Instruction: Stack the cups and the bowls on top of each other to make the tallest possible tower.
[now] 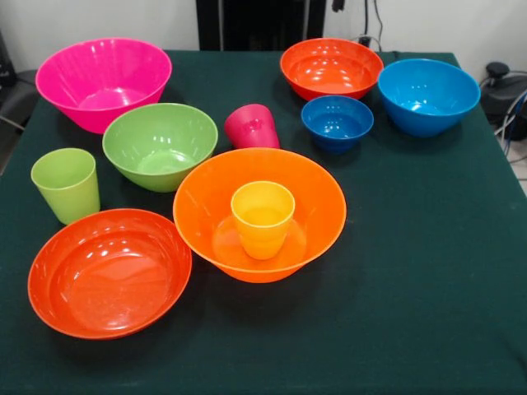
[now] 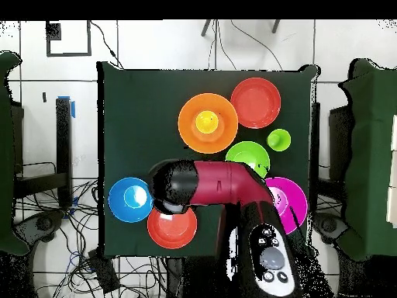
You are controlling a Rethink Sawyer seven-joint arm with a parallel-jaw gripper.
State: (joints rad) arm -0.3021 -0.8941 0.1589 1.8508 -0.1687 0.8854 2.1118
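In the front view a yellow-orange cup stands upright inside the big orange bowl at the table's middle. The red-pink cup sits behind it with its base showing. The lime green cup stands upright at the left. Around them are the big pink bowl, the green bowl, two red-orange bowls, the small dark blue bowl and the light blue bowl. No pile taller than a bowl shows. The gripper is hidden under the arm in the overhead view.
The arm's dark end hangs over the table between the light blue bowl and a red-orange bowl, hiding the dark blue bowl and the red-pink cup from above. The black pedestal stands at the table's far edge.
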